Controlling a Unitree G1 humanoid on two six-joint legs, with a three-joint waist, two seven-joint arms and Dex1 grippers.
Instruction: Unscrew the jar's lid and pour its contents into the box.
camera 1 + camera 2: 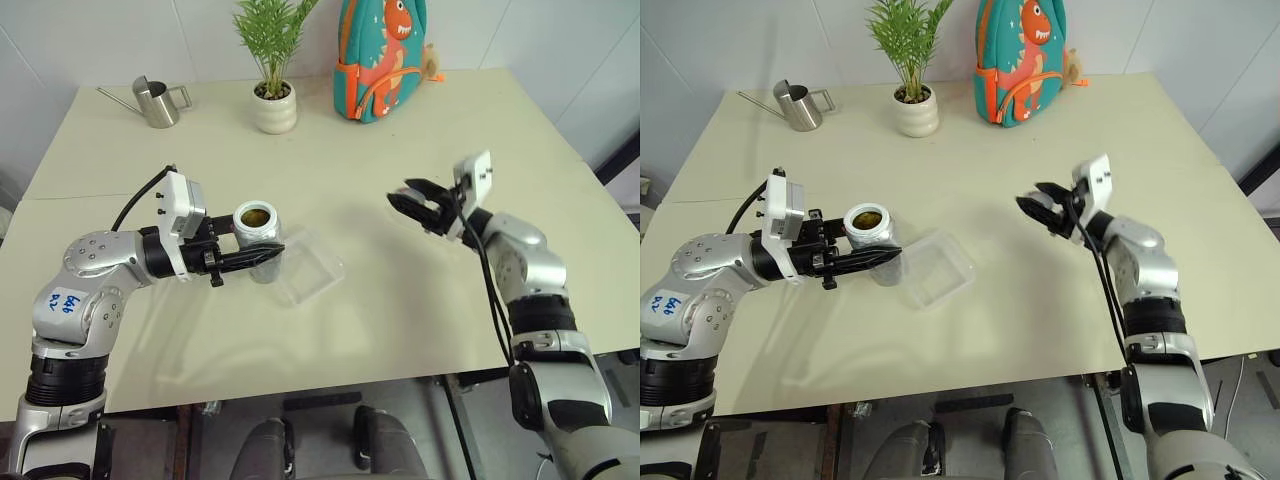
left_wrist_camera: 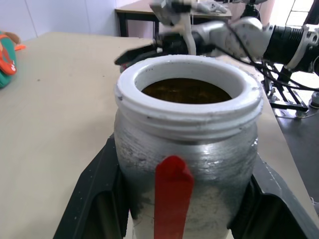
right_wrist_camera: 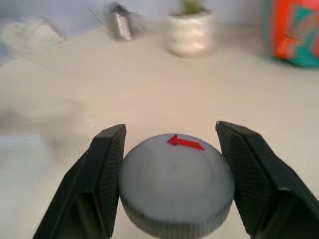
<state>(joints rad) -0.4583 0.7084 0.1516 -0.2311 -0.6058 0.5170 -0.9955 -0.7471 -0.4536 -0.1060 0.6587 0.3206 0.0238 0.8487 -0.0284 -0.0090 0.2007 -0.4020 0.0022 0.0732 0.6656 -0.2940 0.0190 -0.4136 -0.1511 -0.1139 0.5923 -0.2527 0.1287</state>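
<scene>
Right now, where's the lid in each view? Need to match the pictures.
Left eye view: lid right of centre, clamped in the right gripper, above the table.
Right eye view: same grip, right of centre.
Left wrist view: can't make it out past the jar.
Right wrist view: low centre, between the fingers.
Shared landmark: potted plant.

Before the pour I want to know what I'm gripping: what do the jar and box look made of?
Jar: looks like glass or plastic coated in matte, grainy silver paint; its white threaded neck is bare and smooth, probably plastic. A red stripe runs down its side. Box: thin clear plastic, glossy, with the table showing through.
</scene>
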